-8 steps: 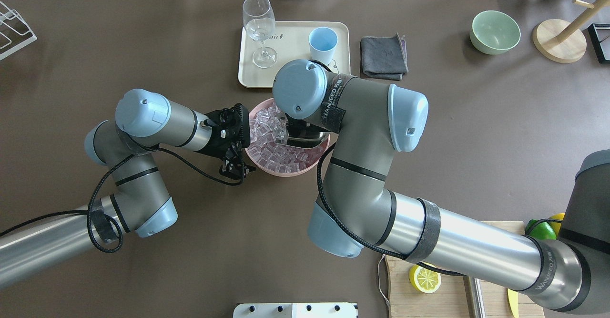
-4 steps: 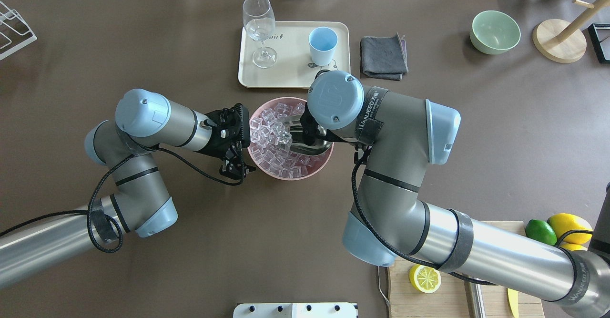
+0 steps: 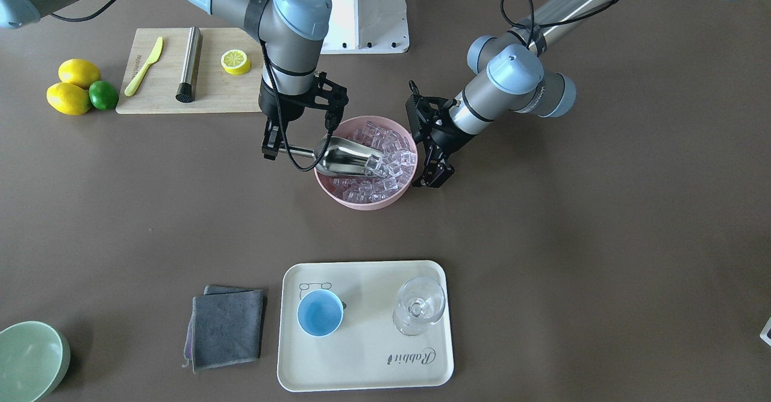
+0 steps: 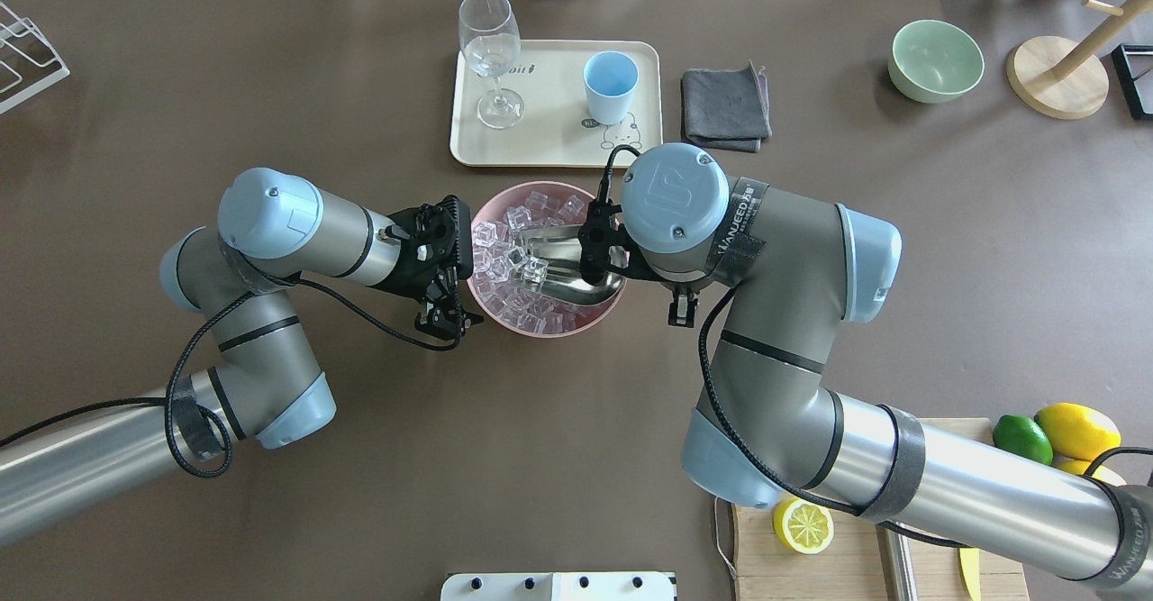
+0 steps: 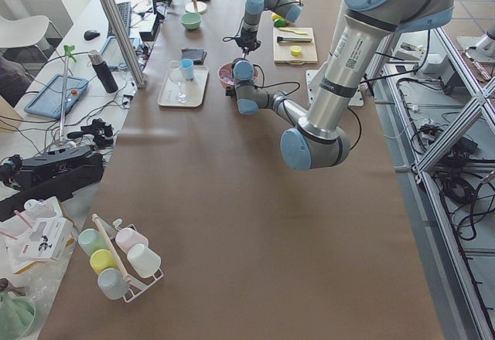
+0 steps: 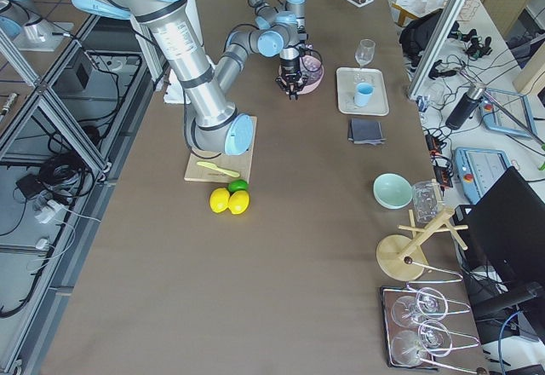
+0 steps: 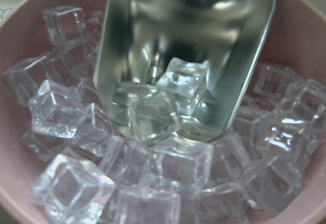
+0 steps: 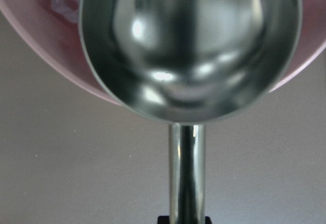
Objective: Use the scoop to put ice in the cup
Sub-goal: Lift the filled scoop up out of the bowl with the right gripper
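Note:
The silver scoop [image 3: 346, 156] lies low in a pink bowl [image 3: 361, 202] full of clear ice [image 3: 388, 143], its mouth facing my left gripper. In the left wrist view two cubes [image 7: 173, 96] sit in the scoop's [image 7: 188, 40] mouth. My right gripper [image 3: 272, 146] is shut on the scoop's handle [image 8: 186, 173], just outside the bowl's rim. My left gripper [image 4: 458, 263] sits at the opposite rim and is wide open, holding nothing. The light-blue cup [image 4: 610, 86] stands empty on a cream tray [image 4: 549, 146] beyond the bowl.
A wine glass [image 4: 491, 51] stands on the tray beside the cup. A grey cloth [image 4: 725, 105] and a pale green bowl [image 4: 935, 60] lie to the right. A cutting board [image 3: 223, 94] with a lemon half, rod and knife, plus lemons [image 3: 69, 88], lies near my right arm's base.
My right arm has drawn back to the right, tilting the scoop and lowering it into the ice. The left arm and the bowl have stayed put.

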{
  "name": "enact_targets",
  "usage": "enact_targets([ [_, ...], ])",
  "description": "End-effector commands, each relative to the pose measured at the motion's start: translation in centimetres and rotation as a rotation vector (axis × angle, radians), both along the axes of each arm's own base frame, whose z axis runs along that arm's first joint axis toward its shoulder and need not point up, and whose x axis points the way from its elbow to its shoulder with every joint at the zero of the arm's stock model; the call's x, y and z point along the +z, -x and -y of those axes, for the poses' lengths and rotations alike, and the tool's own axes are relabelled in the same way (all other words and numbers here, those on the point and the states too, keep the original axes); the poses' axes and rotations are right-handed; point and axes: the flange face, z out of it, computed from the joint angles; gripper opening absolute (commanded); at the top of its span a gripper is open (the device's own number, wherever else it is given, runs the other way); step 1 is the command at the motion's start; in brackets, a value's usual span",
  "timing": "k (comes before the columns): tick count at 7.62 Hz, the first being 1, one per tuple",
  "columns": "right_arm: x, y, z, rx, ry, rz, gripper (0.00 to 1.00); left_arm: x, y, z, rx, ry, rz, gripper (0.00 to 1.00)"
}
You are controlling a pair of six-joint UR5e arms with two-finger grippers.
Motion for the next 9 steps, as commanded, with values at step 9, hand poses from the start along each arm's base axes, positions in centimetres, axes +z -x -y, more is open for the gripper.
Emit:
enact_targets([
  [9,0.6,-9.3,3.8,0.073,0.161,0.213,0.0,0.0,0.0,0.0,0.0,0.001,0.001,0.99],
])
